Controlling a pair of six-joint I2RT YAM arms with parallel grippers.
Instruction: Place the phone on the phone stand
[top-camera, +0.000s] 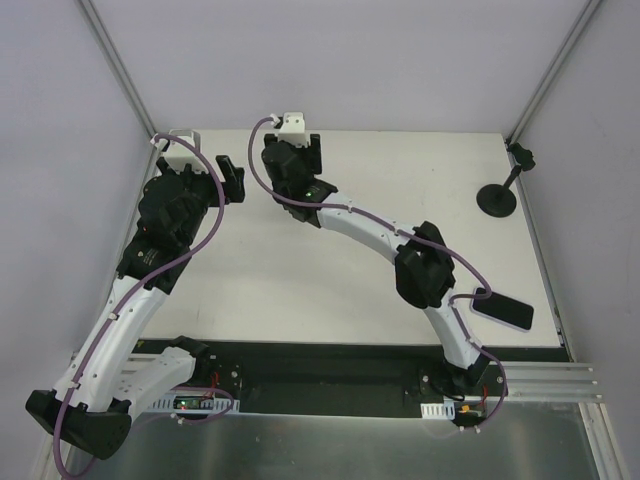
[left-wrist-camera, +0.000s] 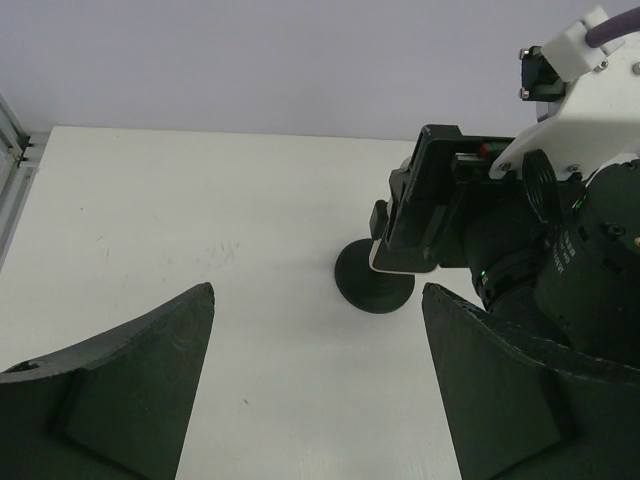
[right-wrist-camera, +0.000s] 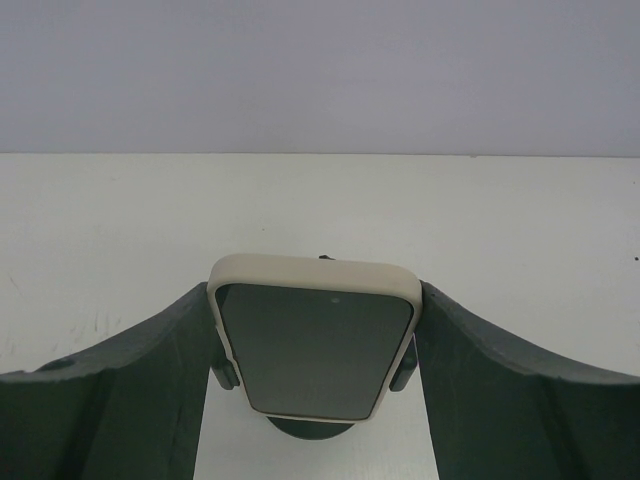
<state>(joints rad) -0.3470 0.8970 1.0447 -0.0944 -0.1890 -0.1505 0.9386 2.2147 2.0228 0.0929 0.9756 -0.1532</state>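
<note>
One white table (top-camera: 400, 180) carries the whole scene, with both arms reaching to its far side; the right arm (top-camera: 360, 228) sweeps across from its base toward the far middle, while the left arm (top-camera: 150, 250) stretches up the left edge; the left claw (left-wrist-camera: 318, 298) hangs with its jaws wide apart and nothing between them, looking across at its partner; the right claw (right-wrist-camera: 315, 295) grips the phone (right-wrist-camera: 315, 350) by its two long sides, a finger pressed against each edge of the pale case, dark screen facing the wrist camera; the phone hangs directly over the phone stand (left-wrist-camera: 372, 285), whose round black base shows just under the phone's lower edge in the right wrist view and just below the gripped phone in the left wrist view; two small dark lugs (right-wrist-camera: 228, 372) flank the phone's lower sides — possibly the stand's cradle, though whether the phone is already seated cannot be told; the step in hand looks like the final seating, and doing it well likely means keeping the phone centred over the base and square to the cradle, easing it down slowly, and loosening the fingers only once the lower edge bears weight — a light stand could tip or slide if nudged sideways.
</note>
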